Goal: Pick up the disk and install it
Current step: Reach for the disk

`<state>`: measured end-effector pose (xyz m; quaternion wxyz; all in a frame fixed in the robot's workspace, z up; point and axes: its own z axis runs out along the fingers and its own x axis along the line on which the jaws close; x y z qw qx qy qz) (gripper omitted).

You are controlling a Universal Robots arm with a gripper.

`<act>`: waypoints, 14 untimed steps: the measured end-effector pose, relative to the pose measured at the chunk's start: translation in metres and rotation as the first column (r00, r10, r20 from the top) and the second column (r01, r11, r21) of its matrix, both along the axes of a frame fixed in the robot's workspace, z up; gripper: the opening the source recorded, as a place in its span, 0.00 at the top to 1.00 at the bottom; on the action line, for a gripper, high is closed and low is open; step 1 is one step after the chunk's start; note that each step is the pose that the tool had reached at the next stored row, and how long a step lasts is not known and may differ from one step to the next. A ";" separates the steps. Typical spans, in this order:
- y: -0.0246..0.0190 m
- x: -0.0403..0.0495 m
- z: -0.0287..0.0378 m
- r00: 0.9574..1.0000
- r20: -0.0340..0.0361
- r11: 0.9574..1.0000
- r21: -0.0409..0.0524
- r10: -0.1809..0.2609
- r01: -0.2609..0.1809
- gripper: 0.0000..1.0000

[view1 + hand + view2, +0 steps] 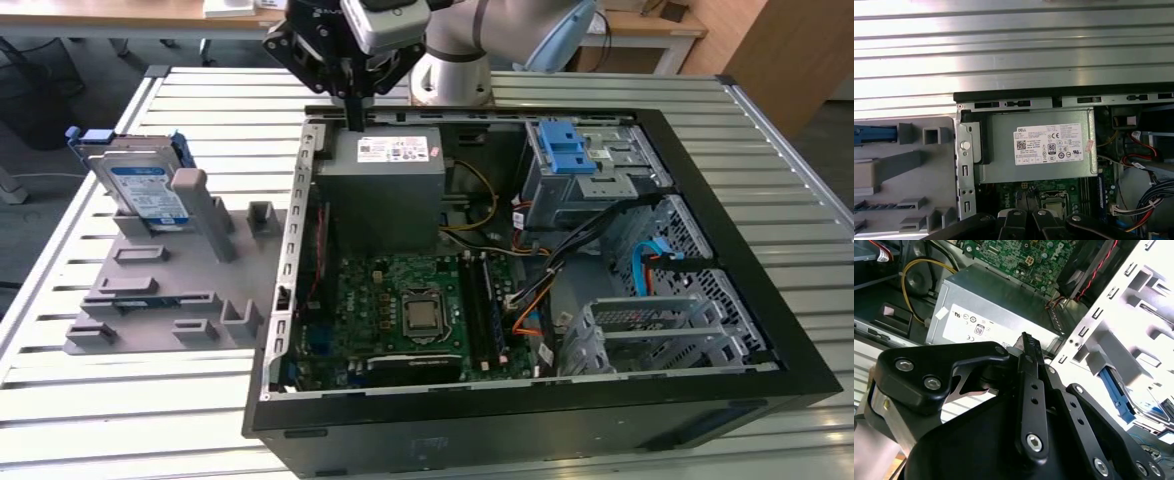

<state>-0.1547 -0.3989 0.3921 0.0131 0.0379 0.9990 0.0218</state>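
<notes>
The disk (pixel 144 188), a flat silver metal hard drive with a white-and-blue label and a blue plastic bracket round it, stands on edge in the upper left of the exterior view. It is slotted into a grey plastic fixture (pixel 160 300) on the slatted metal table (pixel 120 410). Its label carries print too small to read.

The black gripper (pixel 355 124) hangs at top centre, well apart from the disk, over the far rim of the open black computer case (pixel 747 330). Its fingers are pressed together with nothing between them. The tips point down at the far edge of the grey power supply box (pixel 387 185), whose white sticker (pixel 1050 145) (printed text, a barcode, a row of approval marks) faces up in the first wrist view. Whether tips and box touch, I cannot tell.

The fixture's edge lies just beside the case wall, and bare slats lie open at lower left. Inside the case, a green motherboard (pixel 400 300) sits below the box, and a grey metal cage (pixel 621 175) with a blue plastic latch sits at upper right.
</notes>
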 end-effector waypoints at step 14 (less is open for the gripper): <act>0.0000 -0.0113 -0.0006 1.000 0.000 1.000 0.000 0.000 0.000 0.89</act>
